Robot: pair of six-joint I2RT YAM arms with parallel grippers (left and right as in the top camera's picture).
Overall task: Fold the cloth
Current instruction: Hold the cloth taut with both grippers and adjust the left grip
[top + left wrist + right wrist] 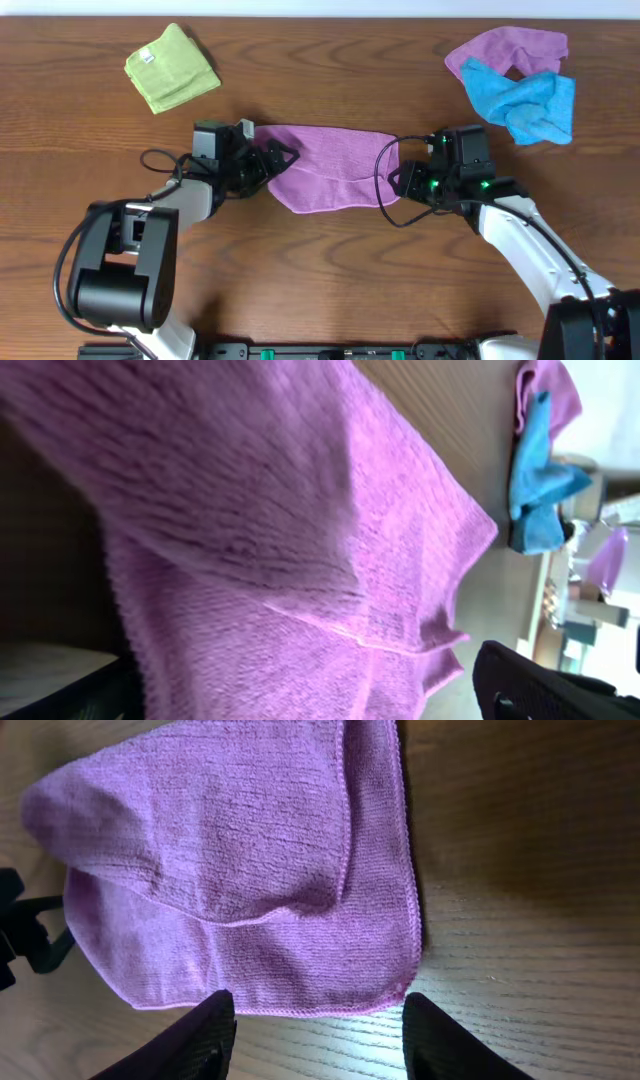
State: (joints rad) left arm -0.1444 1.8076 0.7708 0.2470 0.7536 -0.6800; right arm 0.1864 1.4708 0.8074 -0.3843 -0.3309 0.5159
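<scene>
The purple cloth is seen at mid table, laid flat & folded over: an upper layer is lapped over a lower one, w/ the lower layer shown as a strip along the near side. Its R edge is straight & hemmed; its L end is narrowed & rounded. The L gripper is set at the cloth's L end, jaws spread as wide as they go, nothing pinched btwn them. The L wrist view is about half filled by the cloth, too close & blurred for contact to be told. The R gripper is placed at the cloth's R edge. In the R wrist view its fingers are seen parted, w/ the hemmed edge just ahead of the tips & only bare wood btwn them, so nothing is gripped. A lime-green cloth, folded to approx a square, is seen toward the far-L corner, well apart from the rest. Toward the far-R corner a second purple cloth is seen crumpled, w/ a bright blue cloth bunched against & partly over its near side.
</scene>
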